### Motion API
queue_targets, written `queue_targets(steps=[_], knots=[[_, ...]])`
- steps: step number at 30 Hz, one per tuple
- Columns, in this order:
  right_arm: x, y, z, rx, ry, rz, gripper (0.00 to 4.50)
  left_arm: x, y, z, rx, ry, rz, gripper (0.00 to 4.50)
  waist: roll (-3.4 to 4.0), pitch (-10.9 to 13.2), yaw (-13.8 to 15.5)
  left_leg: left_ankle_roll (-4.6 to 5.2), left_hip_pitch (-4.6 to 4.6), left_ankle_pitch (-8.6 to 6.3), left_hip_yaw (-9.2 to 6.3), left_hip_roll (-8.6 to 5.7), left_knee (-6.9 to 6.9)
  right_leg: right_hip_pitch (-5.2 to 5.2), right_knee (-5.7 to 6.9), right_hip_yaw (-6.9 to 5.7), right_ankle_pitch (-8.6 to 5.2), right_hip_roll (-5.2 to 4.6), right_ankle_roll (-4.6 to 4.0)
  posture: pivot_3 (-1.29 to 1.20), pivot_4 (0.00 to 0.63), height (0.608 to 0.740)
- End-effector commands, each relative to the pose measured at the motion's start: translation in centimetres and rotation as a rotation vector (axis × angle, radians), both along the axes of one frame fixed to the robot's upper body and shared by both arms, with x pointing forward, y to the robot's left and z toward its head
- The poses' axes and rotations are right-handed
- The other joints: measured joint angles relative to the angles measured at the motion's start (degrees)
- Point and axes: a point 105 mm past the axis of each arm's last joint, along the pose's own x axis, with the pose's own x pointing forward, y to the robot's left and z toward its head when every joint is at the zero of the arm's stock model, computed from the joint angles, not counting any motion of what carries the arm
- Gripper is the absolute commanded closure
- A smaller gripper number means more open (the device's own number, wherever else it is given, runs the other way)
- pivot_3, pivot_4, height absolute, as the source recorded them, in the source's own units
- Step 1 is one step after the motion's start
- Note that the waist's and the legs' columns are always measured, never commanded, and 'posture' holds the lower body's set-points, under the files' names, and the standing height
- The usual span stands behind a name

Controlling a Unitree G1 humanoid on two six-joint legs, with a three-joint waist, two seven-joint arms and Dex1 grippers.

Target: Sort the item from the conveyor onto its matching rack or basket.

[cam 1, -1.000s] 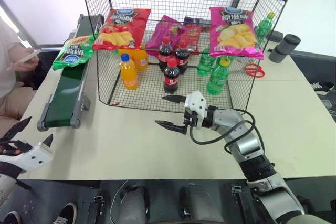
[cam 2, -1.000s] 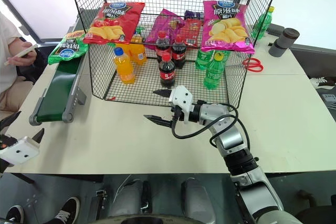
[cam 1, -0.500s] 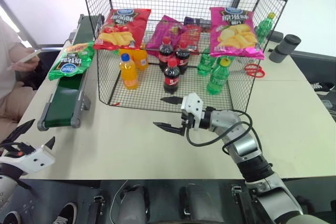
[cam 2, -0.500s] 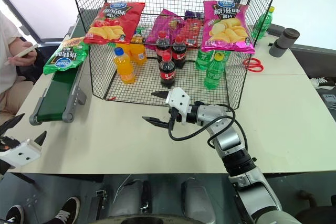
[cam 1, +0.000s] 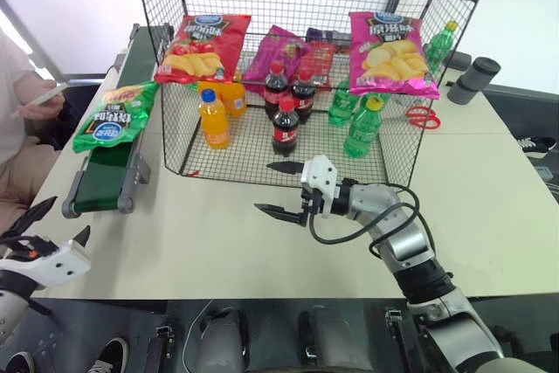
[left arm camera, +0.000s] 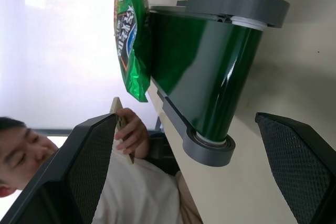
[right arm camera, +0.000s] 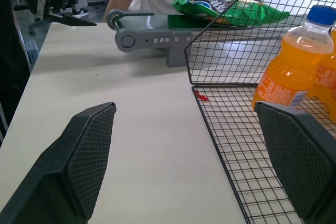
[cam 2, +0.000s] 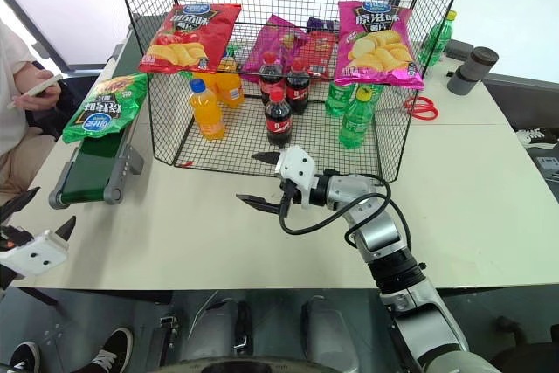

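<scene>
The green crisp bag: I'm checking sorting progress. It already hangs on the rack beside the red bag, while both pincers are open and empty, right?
Not quite. The green crisp bag lies on the conveyor, outside the rack, as the left eye view shows. The left pincer and right pincer are indeed open and empty.

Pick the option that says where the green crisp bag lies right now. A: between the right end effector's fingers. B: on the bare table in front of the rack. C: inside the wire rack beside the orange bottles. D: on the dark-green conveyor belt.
D: the green crisp bag lies flat on the conveyor, outside the rack, and the right end effector stands open and empty over the table.
</scene>
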Motion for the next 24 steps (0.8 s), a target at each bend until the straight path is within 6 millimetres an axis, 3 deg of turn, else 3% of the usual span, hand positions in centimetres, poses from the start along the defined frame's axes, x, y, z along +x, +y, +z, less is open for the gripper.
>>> queue_targets(steps=[1, 9, 15, 24], knots=[[-0.4, 0.4, 1.0, 0.024, -0.05, 0.017, 0.09, 0.2, 0.3, 0.6, 0.013, -0.022, 0.004, 0.0, 0.0, 0.0, 0.0, 0.0, 0.0, 0.0, 0.0, 0.0, 0.0, 0.0, 0.0, 0.0, 0.0, 0.0, 0.0, 0.0, 0.15, 0.74], [-1.6, 0.6, 1.2, 0.046, -0.04, 0.071, 0.09, 0.6, 0.2, 0.2, -0.003, -0.019, 0.01, 0.0, 0.0, 0.0, 0.0, 0.0, 0.0, 0.0, 0.01, -0.01, 0.0, 0.0, 0.0, 0.0, 0.0, 0.02, 0.01, 0.0, 0.15, 0.74], [-2.8, 1.1, 2.8, 0.121, -0.037, 0.144, 0.09, 1.0, -0.3, -0.2, -0.021, -0.019, 0.005, 0.0, -0.01, 0.0, 0.0, 0.0, 0.01, 0.0, 0.01, 0.0, 0.0, 0.0, 0.02, 0.0, 0.0, 0.05, 0.01, 0.0, 0.15, 0.74], [-3.4, 1.1, 1.7, 0.058, -0.002, 0.182, 0.09, 1.1, -0.3, -0.1, -0.021, -0.023, -0.002, 0.0, -0.01, 0.0, 0.1, 0.0, 0.01, 0.0, 0.0, 0.0, 0.01, 0.0, 0.02, 0.0, 0.0, 0.03, 0.01, 0.0, 0.15, 0.74]])
